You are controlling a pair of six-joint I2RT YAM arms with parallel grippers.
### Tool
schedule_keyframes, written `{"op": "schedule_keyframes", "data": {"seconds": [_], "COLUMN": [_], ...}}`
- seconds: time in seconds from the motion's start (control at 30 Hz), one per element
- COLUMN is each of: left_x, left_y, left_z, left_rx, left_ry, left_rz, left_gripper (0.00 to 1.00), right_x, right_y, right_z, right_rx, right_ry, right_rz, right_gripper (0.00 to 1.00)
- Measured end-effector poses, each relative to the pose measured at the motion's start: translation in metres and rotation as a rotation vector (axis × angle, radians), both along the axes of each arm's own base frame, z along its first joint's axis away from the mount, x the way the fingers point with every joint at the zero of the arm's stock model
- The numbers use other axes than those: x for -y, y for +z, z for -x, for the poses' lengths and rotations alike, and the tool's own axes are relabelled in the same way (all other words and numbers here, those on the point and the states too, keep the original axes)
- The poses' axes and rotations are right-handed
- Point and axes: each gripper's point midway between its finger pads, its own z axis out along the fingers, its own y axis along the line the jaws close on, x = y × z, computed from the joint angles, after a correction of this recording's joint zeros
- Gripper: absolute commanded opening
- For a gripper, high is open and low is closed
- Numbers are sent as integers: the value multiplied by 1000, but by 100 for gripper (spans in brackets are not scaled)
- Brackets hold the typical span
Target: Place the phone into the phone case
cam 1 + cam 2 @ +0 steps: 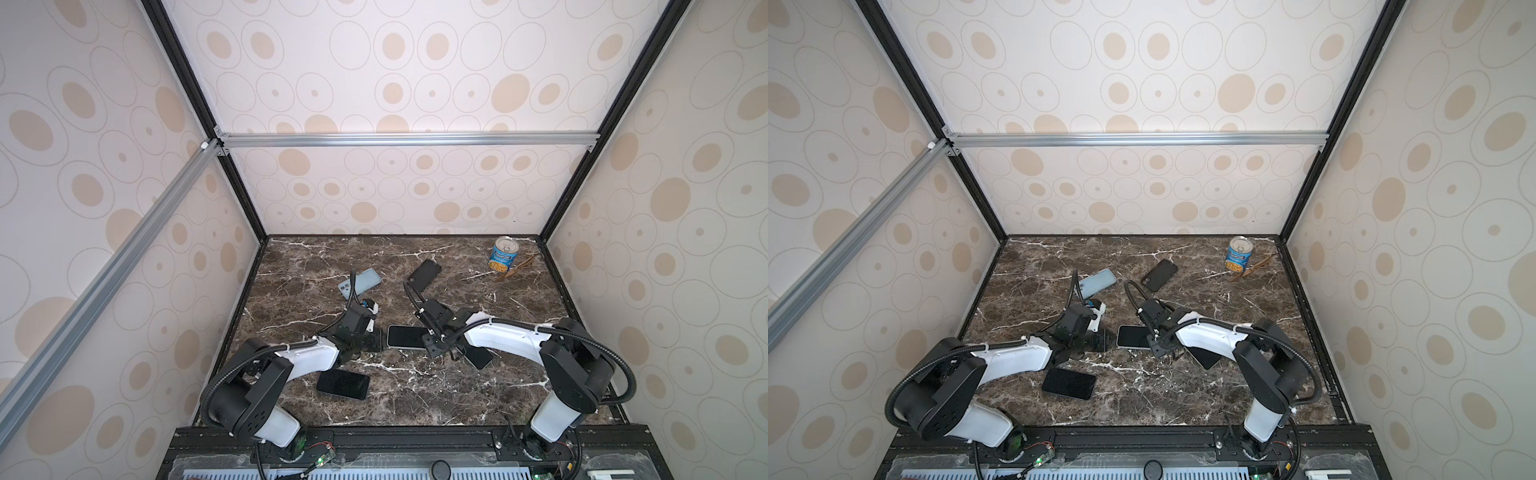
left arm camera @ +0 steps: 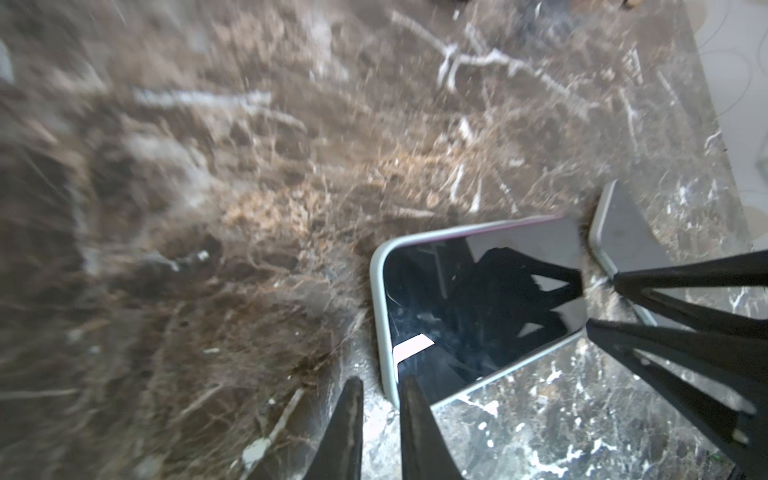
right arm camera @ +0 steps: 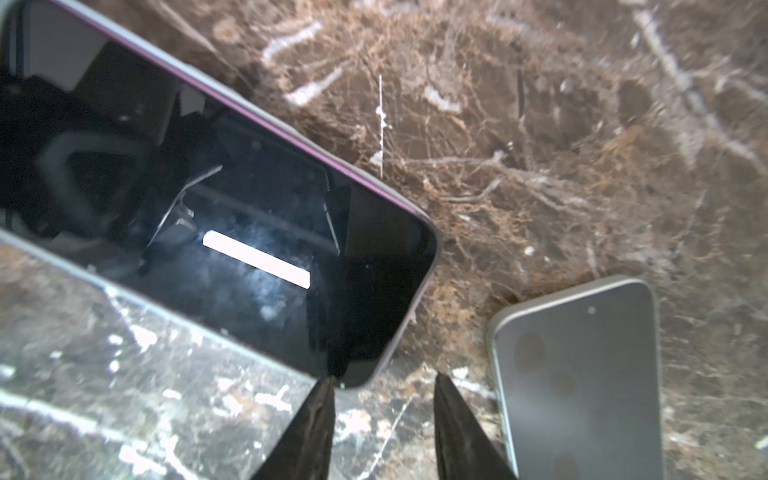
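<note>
1. Phone [image 1: 405, 336] lies screen-up in the middle of the counter [image 1: 457, 399], between both hands, with a pale phone case [image 2: 380, 324] rimming its edges.
2. Left hand [image 2: 382, 384]: fingers nearly together, gripping nothing, by one end of the phone.
3. Right hand [image 3: 382, 380]: fingers parted, empty, just off the opposite corner.
4. A grey phone [image 3: 582, 374] lies near that corner.

arms [image 1: 307, 359]: white shells, black joints | cables [image 1: 203, 399]: black corrugated, white zip ties | fingers [image 3: 307, 436]: black, tapered
</note>
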Motion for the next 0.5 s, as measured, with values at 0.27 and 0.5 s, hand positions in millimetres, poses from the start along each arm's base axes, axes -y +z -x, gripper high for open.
{"op": "schedule_keyframes", "data": {"seconds": [0.27, 0.5], "left_x": [-4, -9], "left_y": [50, 73], "left_z": [-11, -15], "left_rx": [142, 214], "left_ry": [5, -1], "left_rz": [0, -26], "left_gripper": [25, 36], "right_x": [-1, 3], "right_y": [35, 55], "right_z": [-5, -10], "right_rx": [123, 205], "right_ry": [-1, -12], "right_rz": [-96, -122], "right_gripper": [45, 50]}}
